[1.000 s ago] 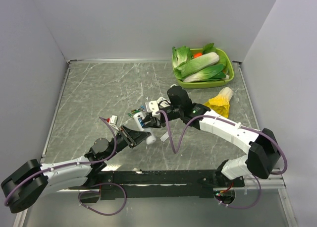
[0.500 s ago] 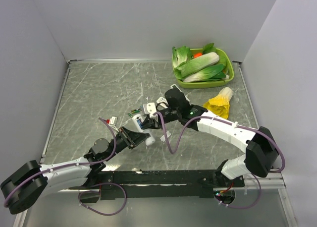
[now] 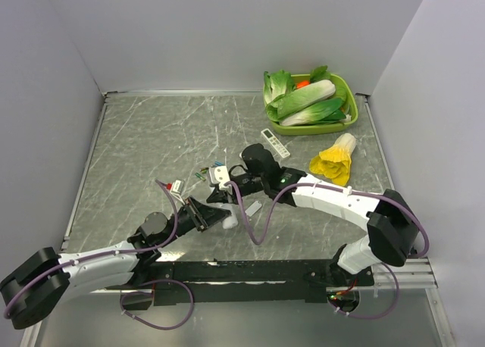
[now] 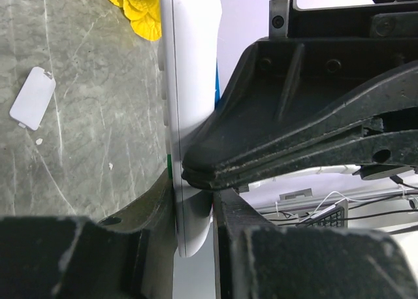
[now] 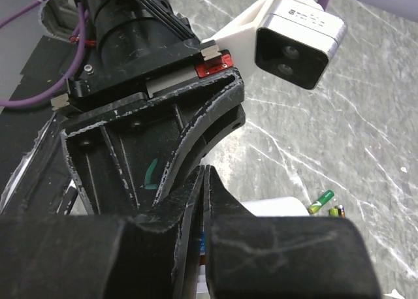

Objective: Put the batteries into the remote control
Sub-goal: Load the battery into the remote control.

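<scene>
My left gripper (image 3: 214,215) is shut on the slim white remote control (image 3: 228,220), holding it edge-on well above the table; in the left wrist view the remote (image 4: 192,110) stands between my fingers (image 4: 147,214). A blue strip, one battery (image 4: 216,103), shows along the remote's right face. My right gripper (image 3: 217,194) is shut, its tips (image 5: 206,172) down against the remote (image 5: 274,206) right beside the left gripper. A sliver of blue (image 5: 204,241) shows behind the shut jaws. Loose small cells (image 3: 212,169) lie just behind; those I can make out are green- or blue-wrapped (image 5: 321,200).
A small white cover plate (image 3: 253,208) lies left of the remote in the left wrist view (image 4: 31,98). A longer white remote (image 3: 274,142) lies behind the right arm. A green tray (image 3: 348,120) of vegetables stands at the back right, with a yellow object (image 3: 334,158) near it.
My right gripper has moved left and nearer, down onto the remote held by my left gripper. This uncovered the longer remote behind it. The left gripper has barely shifted.
</scene>
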`<action>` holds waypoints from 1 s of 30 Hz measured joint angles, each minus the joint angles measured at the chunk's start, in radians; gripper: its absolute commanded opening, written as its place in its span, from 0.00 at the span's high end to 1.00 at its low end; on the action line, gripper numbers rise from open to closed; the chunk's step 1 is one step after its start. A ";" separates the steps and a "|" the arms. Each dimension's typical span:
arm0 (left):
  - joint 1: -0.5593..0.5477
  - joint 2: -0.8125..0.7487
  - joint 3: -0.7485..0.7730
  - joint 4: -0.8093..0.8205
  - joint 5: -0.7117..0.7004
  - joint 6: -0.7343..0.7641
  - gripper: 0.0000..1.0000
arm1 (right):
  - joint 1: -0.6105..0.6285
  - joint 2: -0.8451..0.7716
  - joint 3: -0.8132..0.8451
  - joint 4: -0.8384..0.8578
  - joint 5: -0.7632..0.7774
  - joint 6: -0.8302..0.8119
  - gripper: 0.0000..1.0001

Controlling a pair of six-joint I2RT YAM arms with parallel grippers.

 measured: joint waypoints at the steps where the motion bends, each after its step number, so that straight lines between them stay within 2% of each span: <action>1: 0.000 -0.007 0.000 -0.009 0.000 0.000 0.99 | 0.000 0.000 -0.007 0.013 0.003 0.005 0.93; 5: 0.000 -0.035 0.000 -0.047 -0.003 0.000 0.99 | 0.001 -0.003 -0.015 0.034 0.007 0.041 0.91; 8: -0.002 -0.043 0.000 -0.048 -0.009 -0.001 0.99 | 0.002 -0.013 -0.015 0.044 0.008 0.082 0.84; 15: -0.006 0.011 0.003 0.062 -0.018 -0.004 0.99 | 0.004 -0.079 0.034 0.028 0.013 0.214 0.60; 16: -0.006 0.027 0.004 0.080 -0.018 -0.005 0.99 | 0.004 -0.090 0.044 0.032 0.013 0.232 0.52; 18: -0.006 0.059 0.004 0.110 -0.018 -0.006 0.99 | 0.004 -0.123 0.061 0.048 0.019 0.280 0.47; 19: -0.006 0.075 0.004 0.126 -0.018 -0.008 0.99 | 0.004 -0.146 0.062 0.061 0.029 0.306 0.38; 21: -0.006 0.098 0.004 0.152 -0.017 -0.008 0.99 | 0.001 -0.195 0.061 0.070 0.060 0.359 0.30; 23: -0.006 0.110 0.004 0.178 -0.015 -0.008 0.99 | -0.006 -0.249 0.058 0.079 0.105 0.421 0.17; 27: -0.006 0.108 0.004 0.217 -0.003 -0.003 0.99 | -0.065 -0.343 0.012 0.111 0.174 0.572 0.06; 30: -0.006 0.084 0.004 0.222 0.003 0.008 0.99 | -0.112 -0.367 -0.043 0.111 0.211 0.687 0.05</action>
